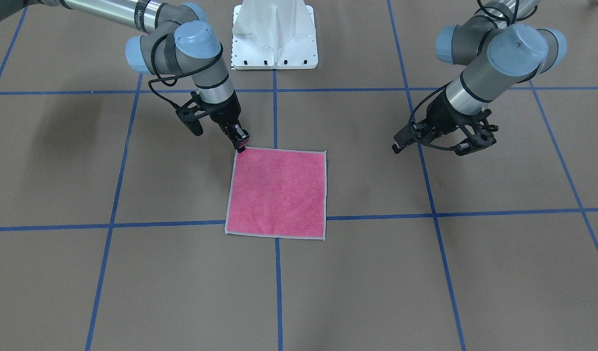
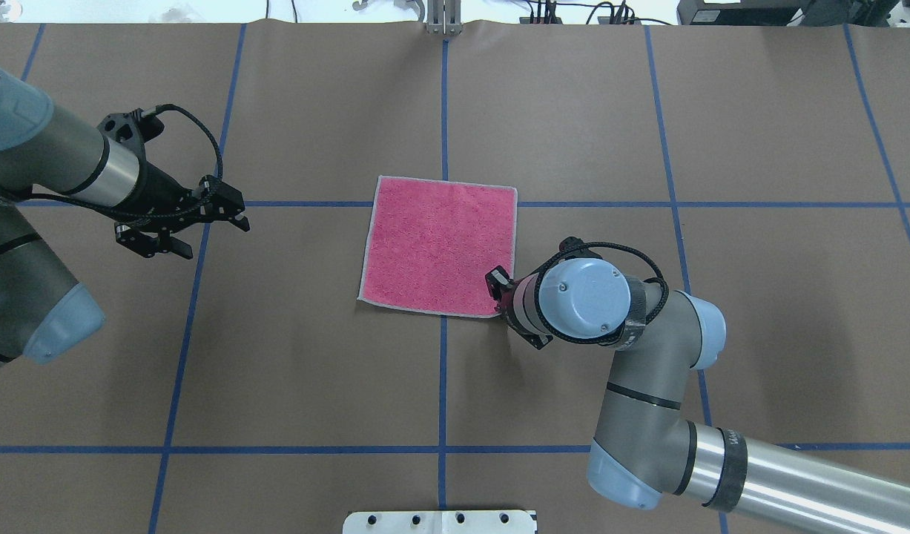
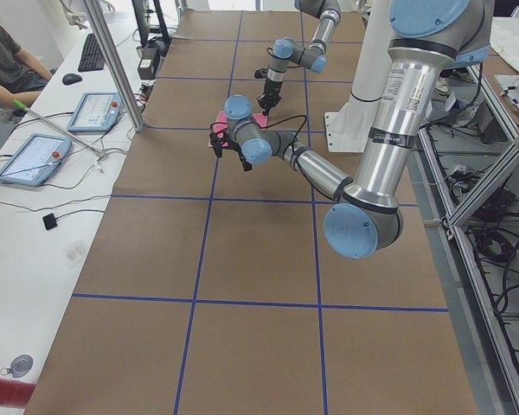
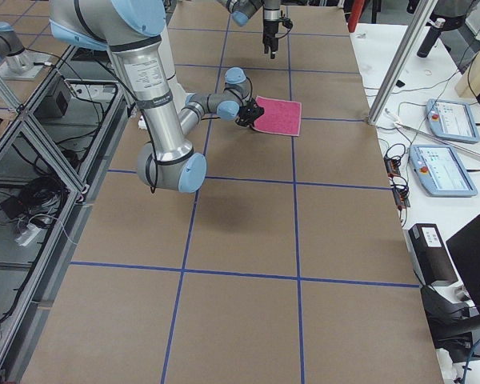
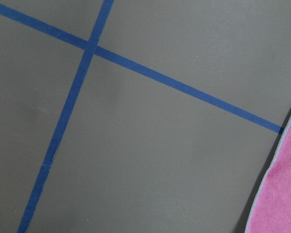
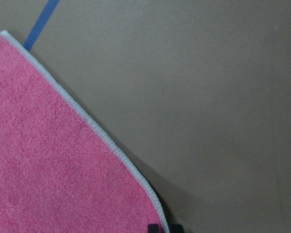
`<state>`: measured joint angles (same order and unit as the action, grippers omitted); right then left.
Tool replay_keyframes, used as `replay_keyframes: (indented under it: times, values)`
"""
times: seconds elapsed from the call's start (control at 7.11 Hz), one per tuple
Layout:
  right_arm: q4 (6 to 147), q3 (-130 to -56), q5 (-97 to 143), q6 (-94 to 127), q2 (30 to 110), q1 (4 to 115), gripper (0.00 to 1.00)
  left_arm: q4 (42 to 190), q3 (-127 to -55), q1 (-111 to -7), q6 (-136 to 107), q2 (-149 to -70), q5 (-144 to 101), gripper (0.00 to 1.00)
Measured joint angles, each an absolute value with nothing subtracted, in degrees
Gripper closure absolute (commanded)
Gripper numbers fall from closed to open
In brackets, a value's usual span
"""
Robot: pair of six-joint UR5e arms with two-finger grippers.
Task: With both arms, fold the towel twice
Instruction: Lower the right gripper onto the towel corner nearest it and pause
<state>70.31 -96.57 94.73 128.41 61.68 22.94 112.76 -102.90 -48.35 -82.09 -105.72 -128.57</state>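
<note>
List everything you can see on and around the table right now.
towel: one, pink with a light grey edge, flat at the table's centre
table: one, brown cover
tape lines: several, blue, a grid across the table
pedestal base: one, white, at the robot's edge
touch panels: two, grey-framed, on the side bench
keyboard: one, black, on the side bench
person: one, seated at the bench, partly in view
left arm: silver-grey, blue caps; left gripper open, apart from the towel
right arm: same colours; right gripper at the towel's near right corner, open or shut unclear
</note>
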Motion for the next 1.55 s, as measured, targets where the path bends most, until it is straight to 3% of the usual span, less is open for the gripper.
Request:
replay_keyframes:
  times: [0.56, 1.41, 1.55]
  values:
    - [70.3, -96.6, 93.8, 128.4, 61.9, 22.9, 0.79, 112.8, -102.9, -48.1, -83.1, -105.8, -128.5, 0.0]
    - [70.3, -97.1, 93.3, 128.4, 62.1, 22.9, 0.78, 112.8, -103.1, -47.8, -83.7, -105.7, -128.4, 0.0]
    - [70.3, -97.2, 93.2, 128.4, 62.2, 22.9, 0.83, 112.8, -103.1, -47.8, -83.8, -105.7, -128.4, 0.0]
